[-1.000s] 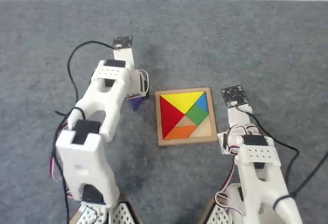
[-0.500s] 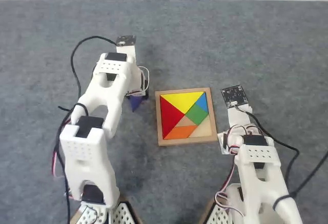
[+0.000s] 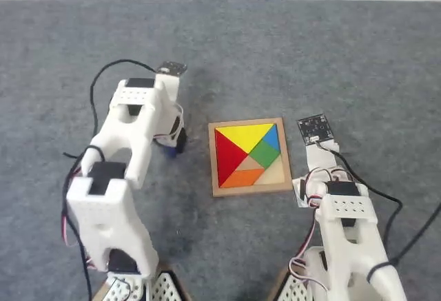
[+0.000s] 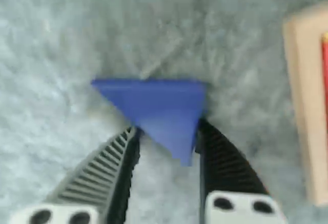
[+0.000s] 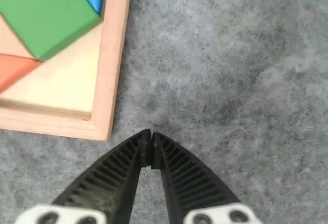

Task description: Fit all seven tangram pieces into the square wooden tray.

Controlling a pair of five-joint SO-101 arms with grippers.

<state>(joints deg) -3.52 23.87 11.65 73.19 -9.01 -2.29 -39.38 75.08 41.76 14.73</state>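
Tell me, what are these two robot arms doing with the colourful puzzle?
They are filling a square wooden tray with tangram pieces. The left arm's end effector grips a dark blue triangular piece just beside the tray. Inside already lie six pieces, with a bare patch left near one corner. The right arm's end effector rests shut and empty near that corner.

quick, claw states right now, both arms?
Left claw: closed on the blue triangle.
Right claw: closed, holding nothing.
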